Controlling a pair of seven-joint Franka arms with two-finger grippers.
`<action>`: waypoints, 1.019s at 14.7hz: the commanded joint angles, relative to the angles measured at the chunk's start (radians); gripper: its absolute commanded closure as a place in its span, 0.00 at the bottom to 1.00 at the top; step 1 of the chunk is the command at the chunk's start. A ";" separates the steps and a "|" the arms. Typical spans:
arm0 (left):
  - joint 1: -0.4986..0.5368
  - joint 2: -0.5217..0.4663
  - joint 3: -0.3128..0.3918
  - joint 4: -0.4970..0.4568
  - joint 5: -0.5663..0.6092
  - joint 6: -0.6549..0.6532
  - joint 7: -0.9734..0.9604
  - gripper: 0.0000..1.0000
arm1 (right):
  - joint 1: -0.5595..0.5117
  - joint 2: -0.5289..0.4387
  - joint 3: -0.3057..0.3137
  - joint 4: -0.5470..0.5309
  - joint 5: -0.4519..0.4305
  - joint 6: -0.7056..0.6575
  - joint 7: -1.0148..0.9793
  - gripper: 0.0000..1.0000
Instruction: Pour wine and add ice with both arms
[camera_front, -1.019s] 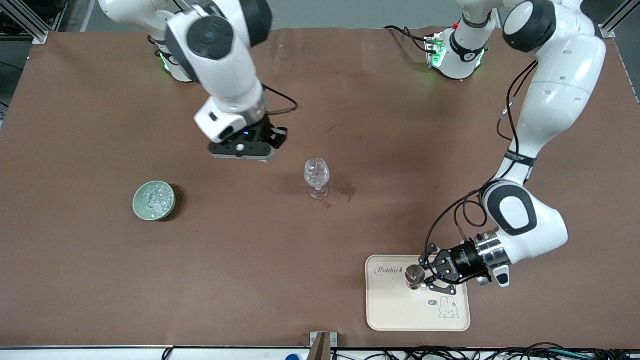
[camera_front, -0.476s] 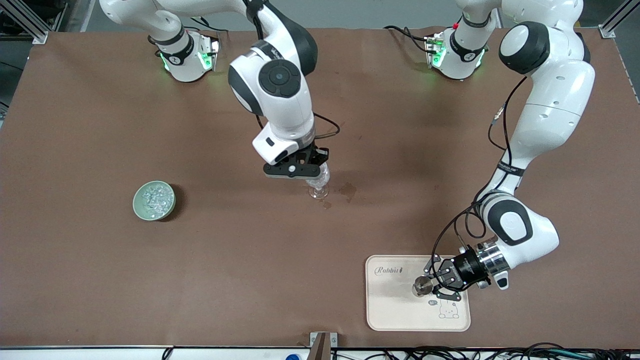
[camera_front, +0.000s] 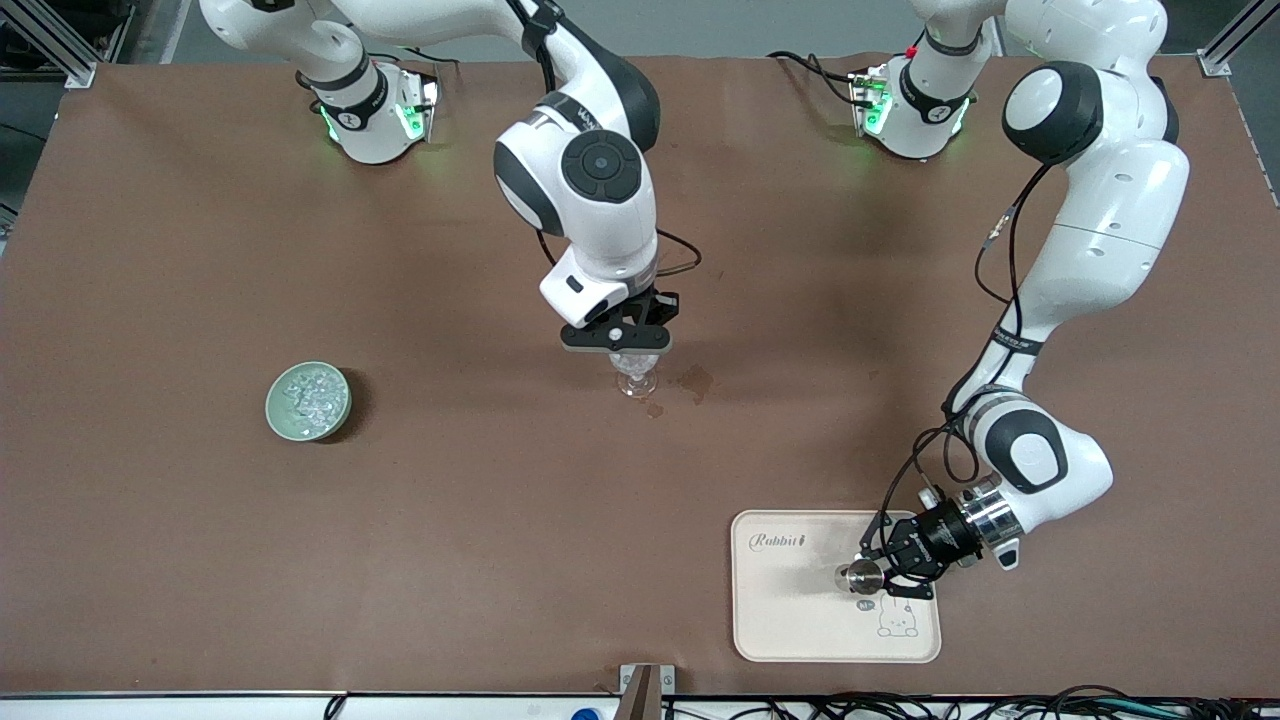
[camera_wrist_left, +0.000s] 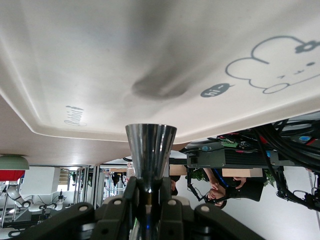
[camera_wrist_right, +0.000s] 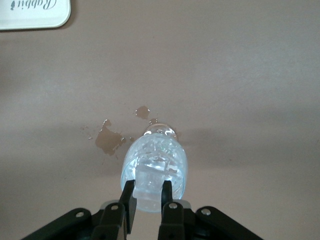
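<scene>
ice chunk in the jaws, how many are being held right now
1. The right gripper holds one ice chunk directly over the glass. More ice sits in the bowl toward the right arm's end; those chunks can't be counted.

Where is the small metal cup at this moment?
In the front view, the metal cup is held in the shut left gripper over the cream rabbit tray, which lies at the left arm's end of the table, nearer to the camera than the stemmed glass.
</scene>
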 joint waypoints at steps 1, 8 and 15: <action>0.013 0.021 -0.003 0.002 -0.027 -0.014 0.037 0.95 | 0.016 0.011 -0.011 0.016 -0.009 -0.007 0.019 1.00; 0.035 0.033 -0.003 -0.001 -0.027 -0.035 0.043 0.73 | 0.031 0.029 -0.011 0.015 -0.014 -0.007 0.012 0.98; 0.042 -0.026 0.022 -0.027 0.045 -0.063 0.030 0.00 | 0.029 0.036 -0.011 0.013 -0.031 -0.007 0.007 0.58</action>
